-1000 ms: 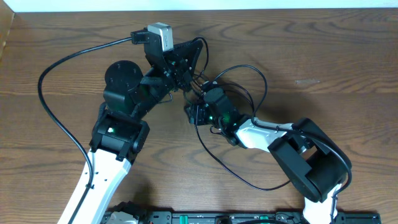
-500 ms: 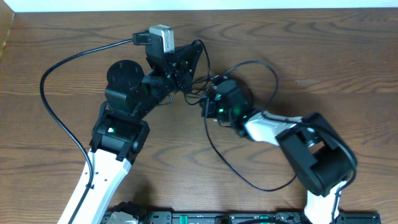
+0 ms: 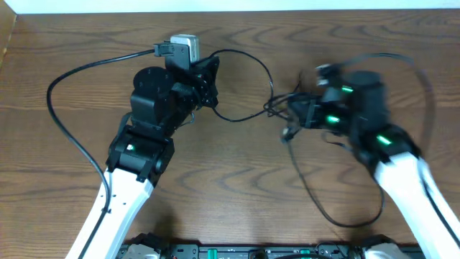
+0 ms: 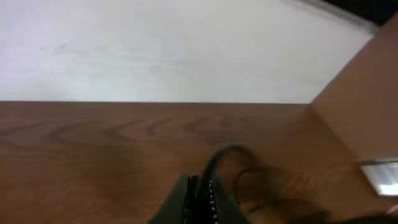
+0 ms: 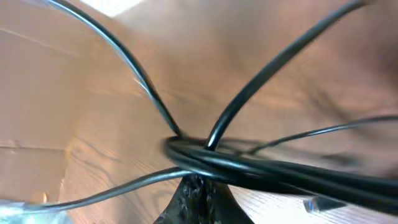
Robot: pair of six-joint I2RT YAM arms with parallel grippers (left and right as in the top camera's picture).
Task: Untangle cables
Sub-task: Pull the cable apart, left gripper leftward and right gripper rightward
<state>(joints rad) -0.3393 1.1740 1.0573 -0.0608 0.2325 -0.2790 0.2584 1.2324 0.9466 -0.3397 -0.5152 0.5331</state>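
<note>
While the left gripper sat clamped on one black cable rising just past its tips, the right gripper was pinched together on the cables crossing its fingertips.

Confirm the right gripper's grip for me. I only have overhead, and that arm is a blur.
Observer: The right wrist view shows the right gripper shut, with a bundle of black cables crossing at its tips, apparently pinched.
Operator: One strand or the whole knot?
Observer: Several strands lie together there. Two more fan upward from the same spot and one trails down-left.
Operator: And the left?
Observer: The left wrist view shows the left gripper shut, with one black cable arching out from its tips.
</note>
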